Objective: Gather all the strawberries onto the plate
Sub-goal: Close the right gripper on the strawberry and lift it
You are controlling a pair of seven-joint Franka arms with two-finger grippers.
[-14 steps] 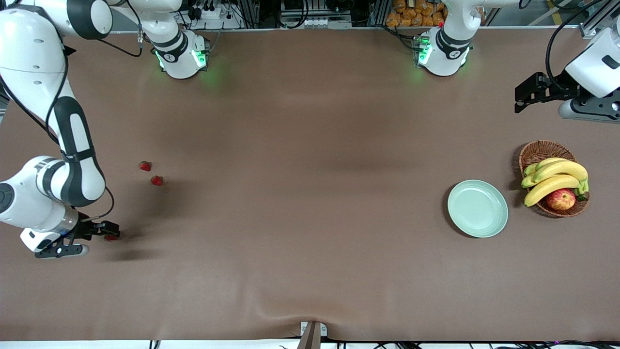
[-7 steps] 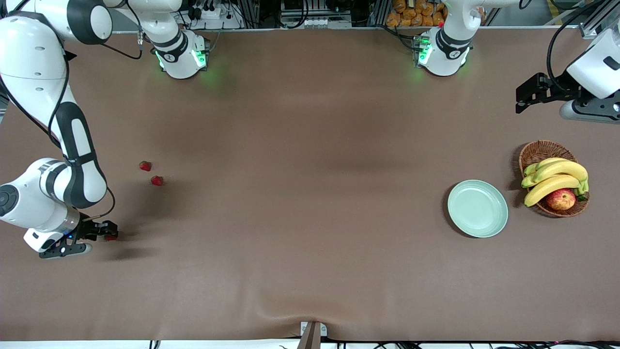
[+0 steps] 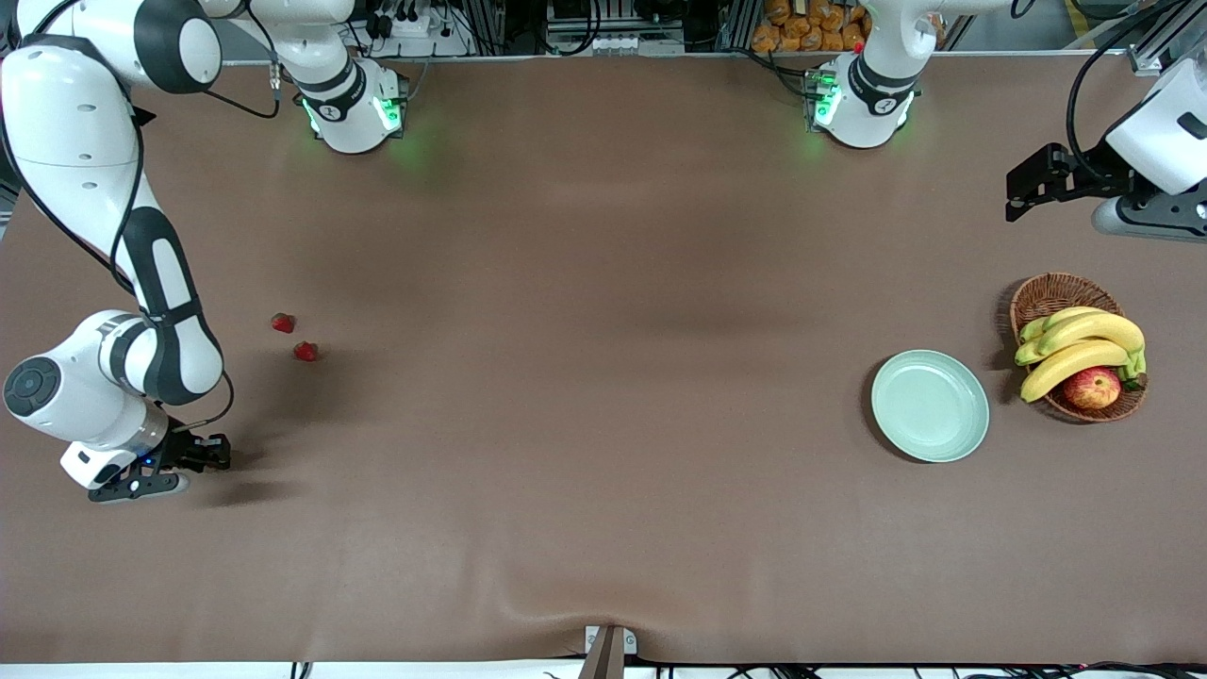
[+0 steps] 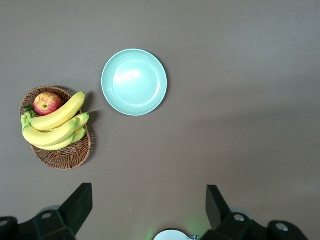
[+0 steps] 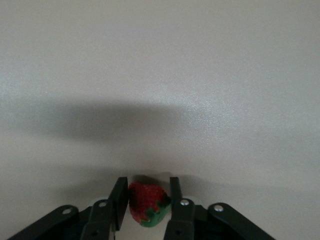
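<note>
My right tool (image 3: 219, 453) sits low in the lower left of the front frame, and its fingers (image 5: 118, 200) squeeze one strawberry (image 5: 146, 204). That berry is bright red and bumpy with a little dark green top. Two more strawberries (image 3: 283, 322) (image 3: 305, 351) lie on the brown desk (image 3: 603, 377), a bit higher in the frame, close together but apart. The pale green plate (image 3: 930, 405) is round and smooth, at the middle right, beside a basket (image 3: 1056, 294) with bananas (image 3: 1080, 344) and an apple (image 3: 1092, 387). My left tool (image 4: 147, 210) waits in the upper right, spread wide.
</note>
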